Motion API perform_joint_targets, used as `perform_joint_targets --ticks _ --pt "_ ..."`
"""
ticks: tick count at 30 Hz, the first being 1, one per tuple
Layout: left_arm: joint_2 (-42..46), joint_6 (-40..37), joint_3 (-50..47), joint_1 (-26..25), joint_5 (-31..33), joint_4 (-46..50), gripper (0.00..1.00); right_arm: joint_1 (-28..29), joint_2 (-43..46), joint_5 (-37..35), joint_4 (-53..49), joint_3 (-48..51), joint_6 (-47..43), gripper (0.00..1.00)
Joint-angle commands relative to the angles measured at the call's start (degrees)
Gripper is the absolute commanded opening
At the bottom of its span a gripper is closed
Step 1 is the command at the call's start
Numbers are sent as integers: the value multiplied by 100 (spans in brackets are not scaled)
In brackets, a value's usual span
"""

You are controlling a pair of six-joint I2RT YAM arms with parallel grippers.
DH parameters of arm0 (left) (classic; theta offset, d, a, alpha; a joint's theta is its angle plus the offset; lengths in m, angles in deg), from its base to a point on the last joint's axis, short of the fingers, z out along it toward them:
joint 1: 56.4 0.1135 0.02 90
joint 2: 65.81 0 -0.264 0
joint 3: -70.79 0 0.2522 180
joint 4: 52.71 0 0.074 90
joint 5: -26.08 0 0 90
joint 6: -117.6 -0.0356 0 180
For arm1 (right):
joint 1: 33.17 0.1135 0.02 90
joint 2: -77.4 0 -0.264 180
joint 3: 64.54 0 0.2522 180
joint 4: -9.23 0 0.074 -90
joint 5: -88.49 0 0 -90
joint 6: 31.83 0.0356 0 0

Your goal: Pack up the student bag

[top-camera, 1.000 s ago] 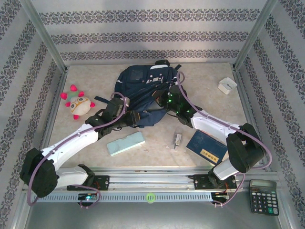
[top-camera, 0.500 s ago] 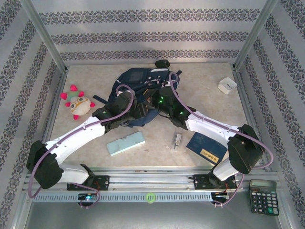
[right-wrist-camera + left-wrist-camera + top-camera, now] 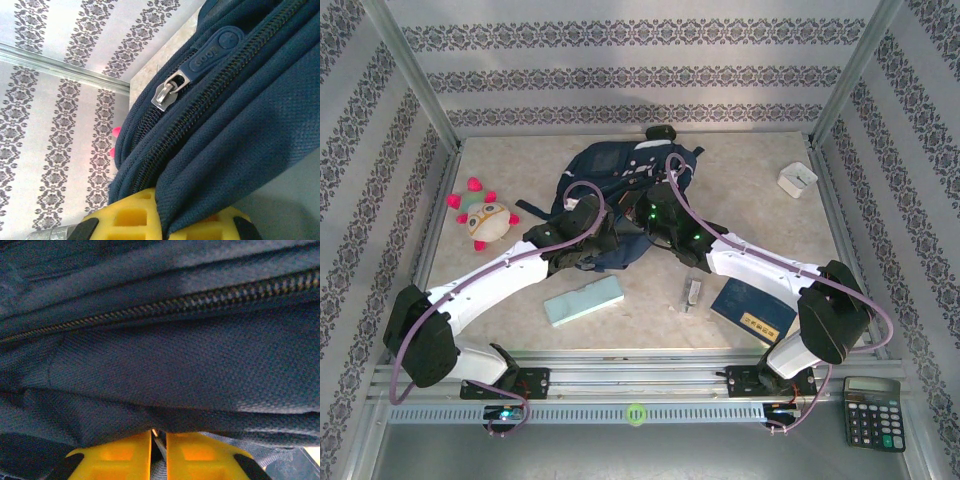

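Observation:
The student bag (image 3: pixel 620 175), navy blue, lies at the back middle of the table, its near edge bunched up between the two arms. My left gripper (image 3: pixel 608 234) is at that edge from the left. In the left wrist view its yellow fingers (image 3: pixel 125 452) are almost together under the fabric (image 3: pixel 165 375), pinching a thin metal piece and webbing of the bag below a zipper line (image 3: pixel 200 302). My right gripper (image 3: pixel 638 210) holds the edge from the right. It (image 3: pixel 167 222) is shut on a thick fold of fabric (image 3: pixel 240 140), near a silver zipper pull (image 3: pixel 167 92).
A pink-spiked plush toy (image 3: pixel 483 217) lies left of the bag. In front are a pale green case (image 3: pixel 583 300), a small silver item (image 3: pixel 693 292) and a blue book (image 3: pixel 753 310). A white box (image 3: pixel 797 179) sits back right, and a calculator (image 3: pixel 872 412) lies beyond the rail.
Both arms moved toward the bag's middle. The right gripper dragged its fold leftward. The left gripper opened wider, pushed in against the bag and closed on its edge.

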State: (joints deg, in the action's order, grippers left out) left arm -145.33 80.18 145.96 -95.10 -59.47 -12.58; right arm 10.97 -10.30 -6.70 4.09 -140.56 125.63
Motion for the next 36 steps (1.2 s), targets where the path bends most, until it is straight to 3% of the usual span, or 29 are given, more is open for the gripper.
perform_joint_targets --ticks 1,4,7,10,13,21,27,36 --pt "173 176 -178 -59 184 174 10 41 254 -176 536 -380 -223 0" --pt "162 239 -263 -59 47 -59 11 38 237 -136 535 -405 -233 0" --pt "62 380 -281 -53 -96 -193 26 34 229 -100 522 -438 -250 0" --pt "-60 487 -290 -52 -243 -295 28 50 253 -95 518 -436 -257 0" --pt "-93 585 -338 -50 -339 -430 25 49 271 -104 525 -419 -259 0" --pt "109 321 -346 -8 -446 -558 0 -195 311 224 395 -334 -537 0" --pt "570 -351 -794 342 -1457 -952 0 -882 368 1247 348 60 -536 0" --pt "694 -1486 -867 954 -1978 -115 0 -1643 535 2637 582 315 -458 0"
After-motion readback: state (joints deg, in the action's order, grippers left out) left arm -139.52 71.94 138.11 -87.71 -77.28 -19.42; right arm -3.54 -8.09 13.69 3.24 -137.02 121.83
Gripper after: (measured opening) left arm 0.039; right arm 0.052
